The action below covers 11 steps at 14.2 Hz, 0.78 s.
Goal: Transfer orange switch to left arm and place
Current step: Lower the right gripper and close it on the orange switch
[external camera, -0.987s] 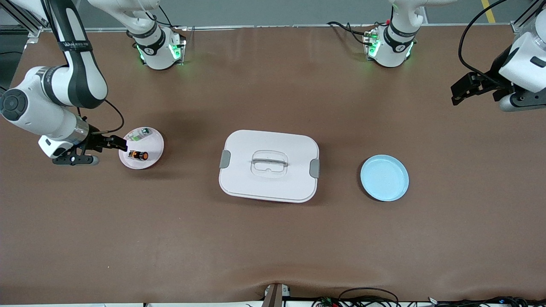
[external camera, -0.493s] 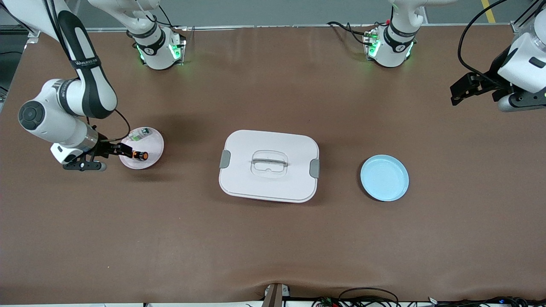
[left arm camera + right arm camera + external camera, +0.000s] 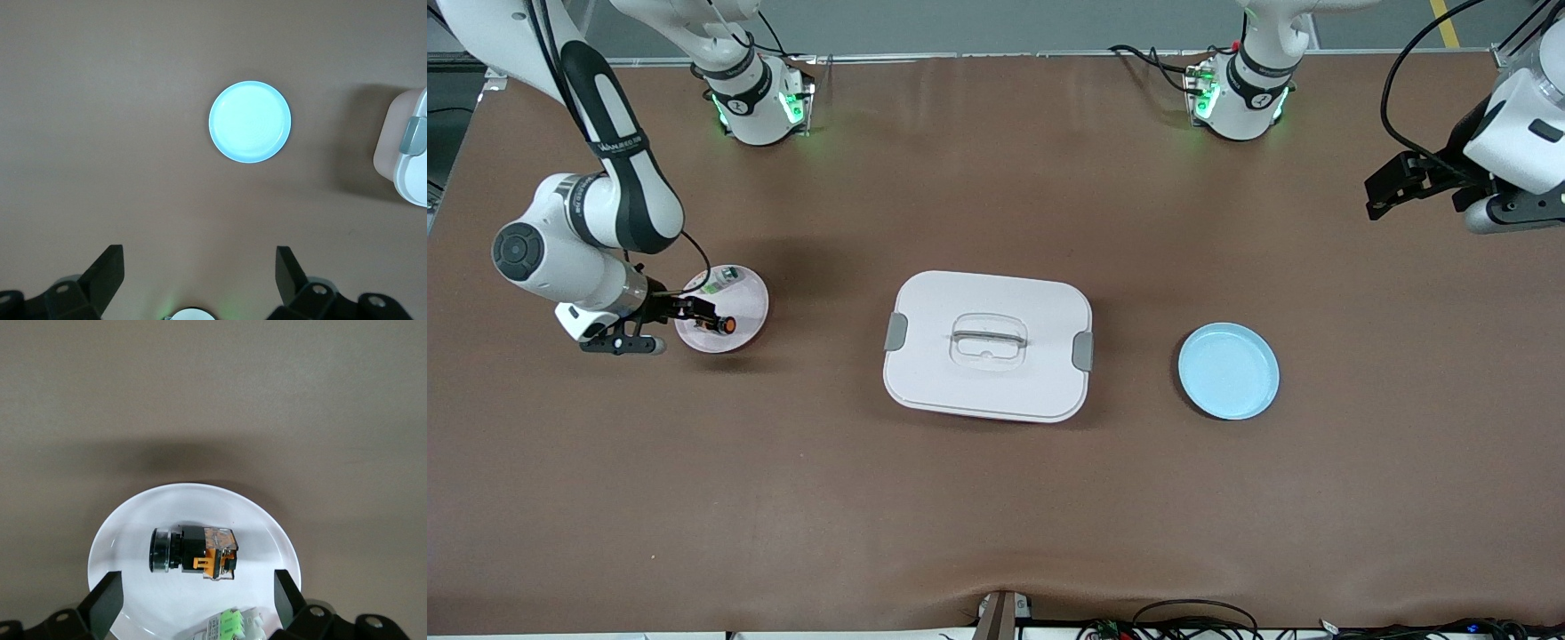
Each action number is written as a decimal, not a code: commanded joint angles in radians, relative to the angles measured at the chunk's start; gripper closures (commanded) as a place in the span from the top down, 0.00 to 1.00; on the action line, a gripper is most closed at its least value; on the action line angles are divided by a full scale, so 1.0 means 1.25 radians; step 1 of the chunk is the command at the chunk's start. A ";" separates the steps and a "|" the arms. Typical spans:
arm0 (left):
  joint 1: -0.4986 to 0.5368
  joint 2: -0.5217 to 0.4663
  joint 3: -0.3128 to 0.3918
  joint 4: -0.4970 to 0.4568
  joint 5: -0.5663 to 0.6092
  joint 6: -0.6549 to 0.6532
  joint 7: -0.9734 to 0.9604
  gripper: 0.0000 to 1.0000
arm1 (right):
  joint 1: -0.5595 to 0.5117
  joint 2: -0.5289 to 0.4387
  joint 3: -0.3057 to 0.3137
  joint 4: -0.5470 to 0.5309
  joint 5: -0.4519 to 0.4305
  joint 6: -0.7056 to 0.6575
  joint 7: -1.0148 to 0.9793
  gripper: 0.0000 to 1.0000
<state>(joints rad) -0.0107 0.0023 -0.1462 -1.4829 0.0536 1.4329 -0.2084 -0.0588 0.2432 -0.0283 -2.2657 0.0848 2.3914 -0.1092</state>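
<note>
The orange switch [image 3: 719, 325] lies on its side on a round pink plate [image 3: 749, 302] toward the right arm's end of the table. My right gripper [image 3: 704, 313] is low over that plate's edge, open and empty. In the right wrist view the switch [image 3: 193, 550] lies on the plate [image 3: 133, 533] just ahead of the open fingertips [image 3: 107, 608], apart from them. The big white box [image 3: 988, 345] sits at the table's middle. My left gripper [image 3: 1392, 191] waits in the air at the left arm's end, open and empty [image 3: 200, 273].
A small white-and-green component [image 3: 720, 280] lies on the pink plate beside the switch, also in the right wrist view [image 3: 233, 627]. A blue plate [image 3: 1228, 371] sits between the box and the left arm's end, also in the left wrist view [image 3: 250, 122].
My right arm has moved toward the box and come down, bringing its open gripper over the pink plate close to the switch. The left arm has barely moved.
</note>
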 commanded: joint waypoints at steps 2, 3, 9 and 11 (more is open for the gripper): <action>-0.001 -0.003 0.002 0.002 -0.012 -0.005 0.017 1.00 | -0.011 0.020 0.008 -0.009 0.055 0.016 -0.003 1.00; 0.000 -0.003 0.002 0.002 -0.013 -0.004 0.017 1.00 | -0.011 0.023 0.008 -0.010 0.056 0.021 -0.003 1.00; 0.000 -0.003 0.002 0.006 -0.013 0.001 0.018 1.00 | -0.011 0.052 0.007 -0.027 0.056 0.074 -0.005 1.00; -0.004 -0.002 0.002 0.005 -0.013 0.001 0.017 1.00 | -0.011 0.056 0.007 -0.032 0.056 0.082 -0.005 1.00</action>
<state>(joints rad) -0.0113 0.0023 -0.1464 -1.4826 0.0536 1.4340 -0.2084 -0.0591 0.3120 -0.0288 -2.2918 0.1371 2.4720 -0.1092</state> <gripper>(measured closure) 0.000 0.000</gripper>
